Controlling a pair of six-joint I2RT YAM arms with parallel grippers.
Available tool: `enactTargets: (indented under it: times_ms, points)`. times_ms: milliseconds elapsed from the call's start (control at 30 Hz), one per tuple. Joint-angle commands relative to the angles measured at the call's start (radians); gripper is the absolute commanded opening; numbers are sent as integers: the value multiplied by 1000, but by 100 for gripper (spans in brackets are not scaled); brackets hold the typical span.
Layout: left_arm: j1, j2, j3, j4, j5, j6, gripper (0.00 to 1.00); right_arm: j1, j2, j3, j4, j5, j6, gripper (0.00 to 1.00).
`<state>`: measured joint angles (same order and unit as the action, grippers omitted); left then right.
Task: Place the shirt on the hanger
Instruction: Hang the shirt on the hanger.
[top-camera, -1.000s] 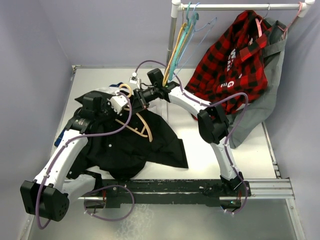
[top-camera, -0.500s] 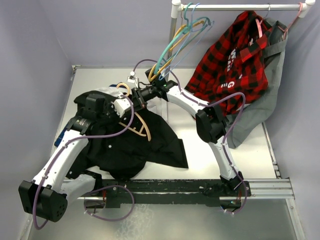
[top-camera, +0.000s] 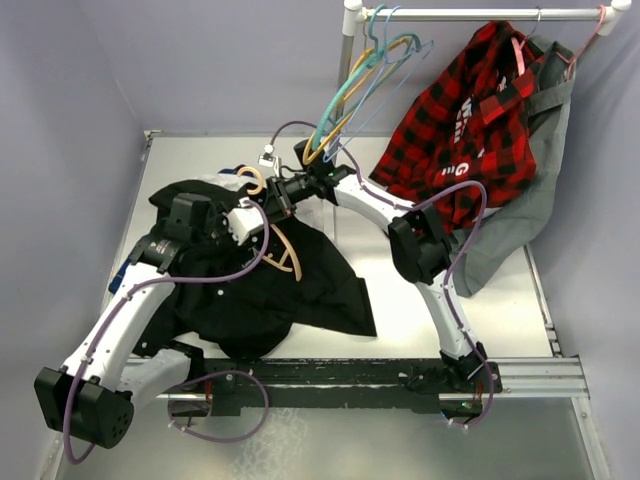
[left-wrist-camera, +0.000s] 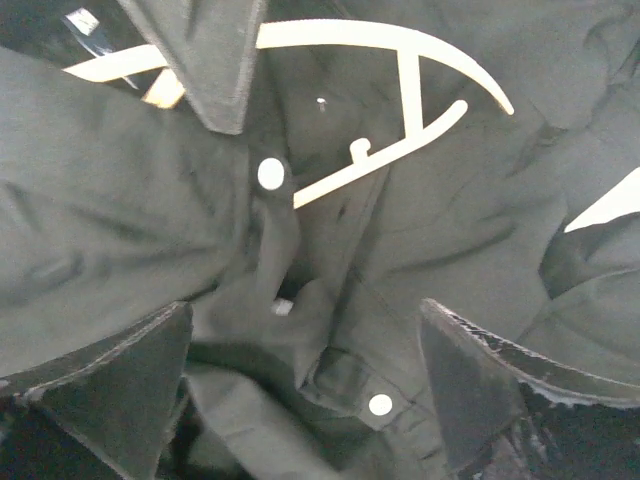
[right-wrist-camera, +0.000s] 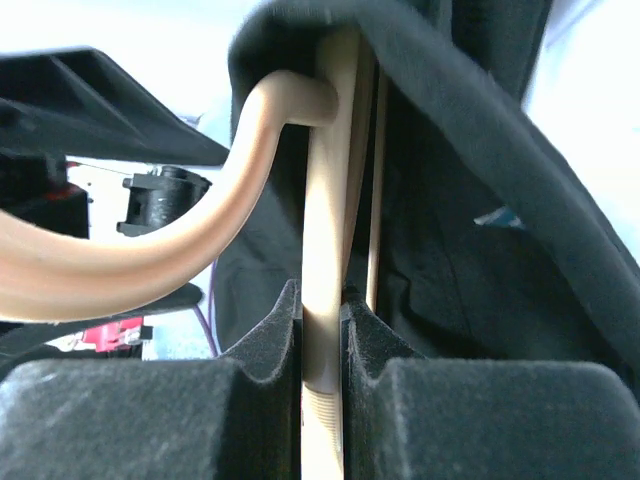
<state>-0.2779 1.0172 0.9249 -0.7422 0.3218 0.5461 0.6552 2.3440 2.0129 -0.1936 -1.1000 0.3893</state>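
The shirt (top-camera: 270, 290) lay crumpled on the table (top-camera: 420, 320), left of centre, its left part hidden under the left arm. The hanger (top-camera: 290, 258) lay on top. In the left wrist view one hanger arm ran under the collar (left-wrist-camera: 215, 60), end not visible. Left gripper (left-wrist-camera: 305, 310) hung over the button placket, jaws spread, gripping nothing; contact with cloth unclear. Right gripper (right-wrist-camera: 322, 300) was clamped on one of the hanger's arms beside the hook (right-wrist-camera: 180, 250). Black fabric hid the rest.
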Motion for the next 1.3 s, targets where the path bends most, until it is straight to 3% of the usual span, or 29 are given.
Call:
enactTargets:
  times_ms: [0,167,267,367,533,633,900,1167,1267]
  points:
    - [-5,-42,133,-21,-35,68,99,-32,-87,-41,99,-4,-35,0]
    - [3,-38,227,13,-55,285,100,-35,-127,-103,128,32,-88,0]
    - [99,17,257,-69,158,540,98,-39,-125,-100,123,36,-102,0]
    - [227,136,330,-144,419,663,99,-43,-127,-101,120,41,-115,0]
    - [334,473,638,-517,658,877,100,-45,-131,-100,99,69,-147,0]
    - [353,624,769,-707,709,1049,99,-47,-127,-91,81,76,-163,0]
    - [353,756,856,-648,630,1078,99,-49,-139,-105,63,75,-189,0]
    - [353,781,856,-412,615,947,99,-48,-150,-117,52,85,-205,0]
    - [352,826,882,-411,578,933,99,-48,-146,-113,42,96,-208,0]
